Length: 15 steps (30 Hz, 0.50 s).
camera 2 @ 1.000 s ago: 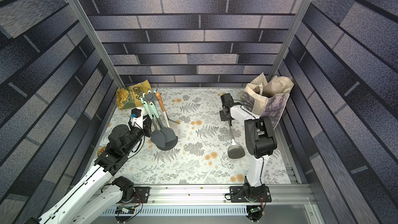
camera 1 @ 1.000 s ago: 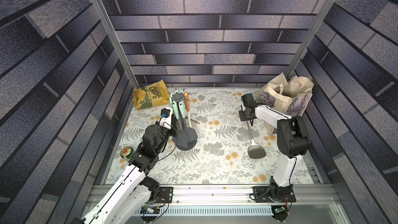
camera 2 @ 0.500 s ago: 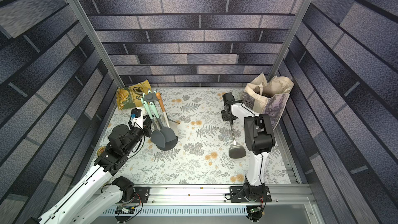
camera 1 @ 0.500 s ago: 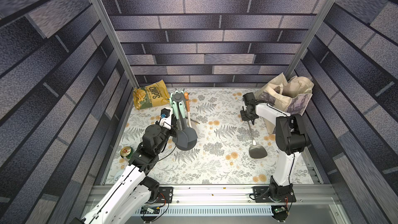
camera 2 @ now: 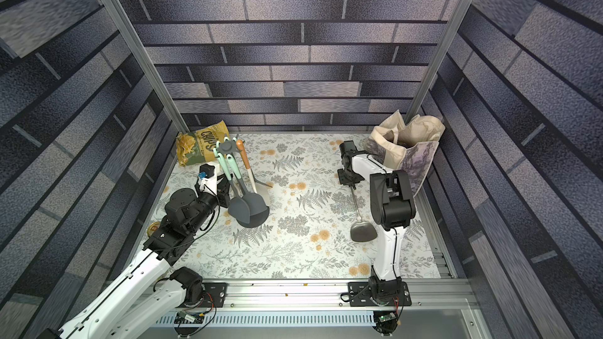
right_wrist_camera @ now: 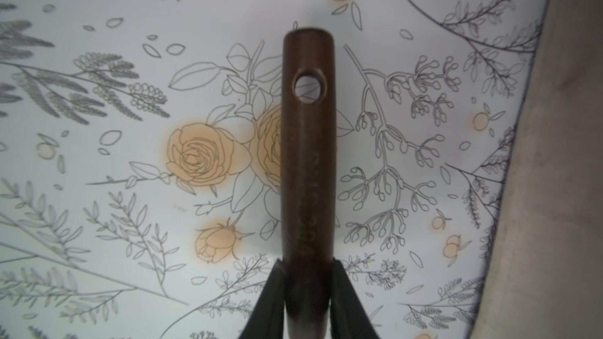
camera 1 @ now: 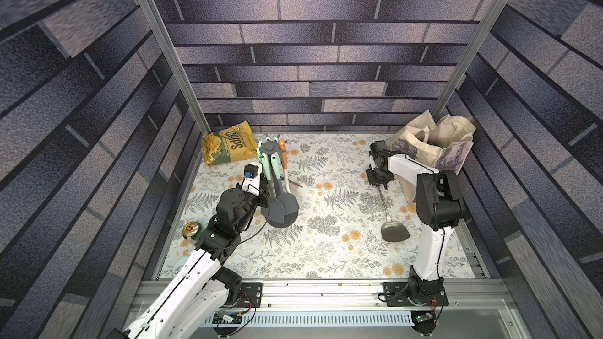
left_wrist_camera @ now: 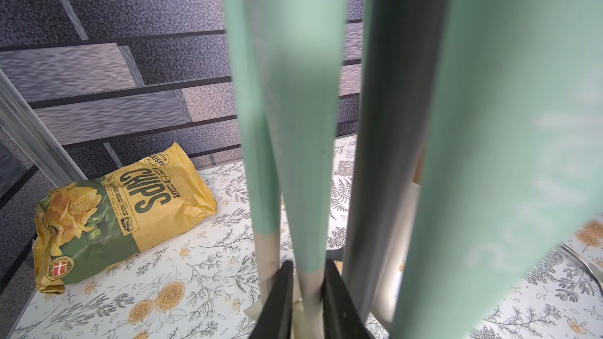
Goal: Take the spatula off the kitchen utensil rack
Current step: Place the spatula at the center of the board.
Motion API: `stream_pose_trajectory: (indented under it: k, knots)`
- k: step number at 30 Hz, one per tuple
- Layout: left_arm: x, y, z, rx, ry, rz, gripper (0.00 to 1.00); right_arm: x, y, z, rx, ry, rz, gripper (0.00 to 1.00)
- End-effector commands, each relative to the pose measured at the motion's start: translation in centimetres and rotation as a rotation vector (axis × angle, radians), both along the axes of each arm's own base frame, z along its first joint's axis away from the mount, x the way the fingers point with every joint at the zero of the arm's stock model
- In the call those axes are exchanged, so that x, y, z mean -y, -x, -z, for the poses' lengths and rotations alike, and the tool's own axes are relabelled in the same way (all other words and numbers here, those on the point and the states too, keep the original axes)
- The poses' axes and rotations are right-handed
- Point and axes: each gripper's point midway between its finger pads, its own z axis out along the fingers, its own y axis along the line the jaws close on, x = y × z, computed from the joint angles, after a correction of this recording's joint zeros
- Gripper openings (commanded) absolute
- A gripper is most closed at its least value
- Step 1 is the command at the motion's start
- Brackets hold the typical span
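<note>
The right gripper (right_wrist_camera: 306,265) is clamping its jaws, narrowly parted, on the dark wooden handle of the spatula (camera 1: 394,231). The spatula is hanging off and well apart from the rack (camera 1: 270,148), slanting blade-down toward the table (camera 1: 326,256) near the bag (camera 1: 434,145). The left gripper (left_wrist_camera: 306,272) is pinching, nearly closed, the thin shaft of a mint utensil (left_wrist_camera: 303,125) that is hanging on the rack near the chips (camera 1: 228,148).

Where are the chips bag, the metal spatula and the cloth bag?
chips bag (left_wrist_camera: 130,210), left wrist view, on its printed front.
metal spatula (camera 1: 394,231), in a top view, on its flat blade.
cloth tote bag (camera 2: 421,164), in a top view, on its patterned side.
</note>
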Motion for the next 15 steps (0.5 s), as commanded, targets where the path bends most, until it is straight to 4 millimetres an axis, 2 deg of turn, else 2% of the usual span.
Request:
stream_pose_trajectory:
  k: [1,4,10,15]
  knots:
    - [-0.18,-0.14,-0.89,0.014,-0.008,-0.012,0.20,1.10,1.11,1.03,-0.046,0.010,0.025,0.00]
    - [-0.14,-0.20,-0.90,0.012,-0.010,-0.011,0.19,1.62,0.91,0.93,-0.040,0.019,0.037,0.00]
    - [-0.14,-0.16,-1.05,0.015,-0.008,-0.011,0.19,1.40,1.19,1.19,-0.037,0.001,0.048,0.00]
    - [0.03,-0.22,-1.15,0.016,-0.006,-0.005,0.19,1.46,1.21,0.69,-0.009,-0.005,0.062,0.13]
